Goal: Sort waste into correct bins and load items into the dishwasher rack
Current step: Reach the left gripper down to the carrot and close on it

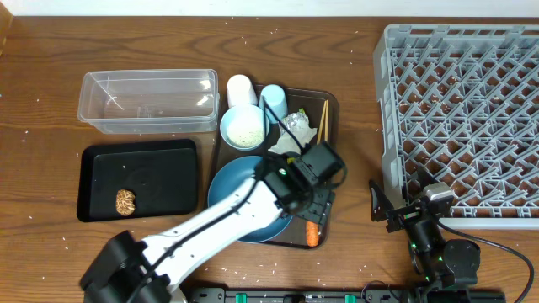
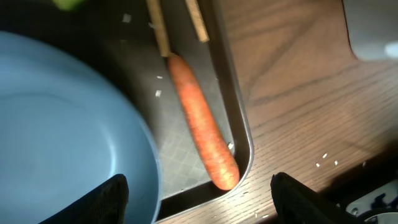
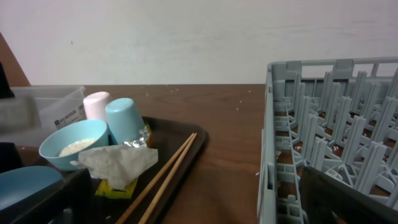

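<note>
Backing wood-grain table [image 1: 42, 50], plain white wall [image 3: 186, 37]

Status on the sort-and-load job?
Done: brown lump sits in the black tray. In hand: nothing gripped; open left fingers hover over the carrot. Left: wrapper, rice, plate, bowl, pink cup, blue cup, chopsticks on the brown tray; rack has no dishes.

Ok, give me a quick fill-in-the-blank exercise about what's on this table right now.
1. The brown food lump lies in the ___ tray.
2. The open left claw hangs above the orange ___.
3. The loose rice sits inside the ___.
Missing words: black, carrot, bowl.
</note>
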You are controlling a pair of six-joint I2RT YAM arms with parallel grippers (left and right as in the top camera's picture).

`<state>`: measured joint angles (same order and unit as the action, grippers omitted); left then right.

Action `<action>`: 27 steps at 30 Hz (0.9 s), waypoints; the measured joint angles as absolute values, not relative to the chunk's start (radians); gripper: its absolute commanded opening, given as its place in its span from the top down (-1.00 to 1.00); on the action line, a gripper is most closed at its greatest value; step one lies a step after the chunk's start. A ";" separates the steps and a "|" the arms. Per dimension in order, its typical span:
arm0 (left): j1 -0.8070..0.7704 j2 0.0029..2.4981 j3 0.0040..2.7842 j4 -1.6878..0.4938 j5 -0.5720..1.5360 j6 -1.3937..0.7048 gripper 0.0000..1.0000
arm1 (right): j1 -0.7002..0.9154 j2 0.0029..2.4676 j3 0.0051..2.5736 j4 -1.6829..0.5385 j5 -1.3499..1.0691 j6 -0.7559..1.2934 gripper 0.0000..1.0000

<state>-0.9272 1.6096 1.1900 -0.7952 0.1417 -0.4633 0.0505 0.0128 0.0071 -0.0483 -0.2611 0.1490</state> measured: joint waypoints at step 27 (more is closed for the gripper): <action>-0.993 1.837 1.224 -0.921 -0.080 -0.571 -0.38 | 0.051 0.013 0.007 -0.048 -0.261 0.149 -0.99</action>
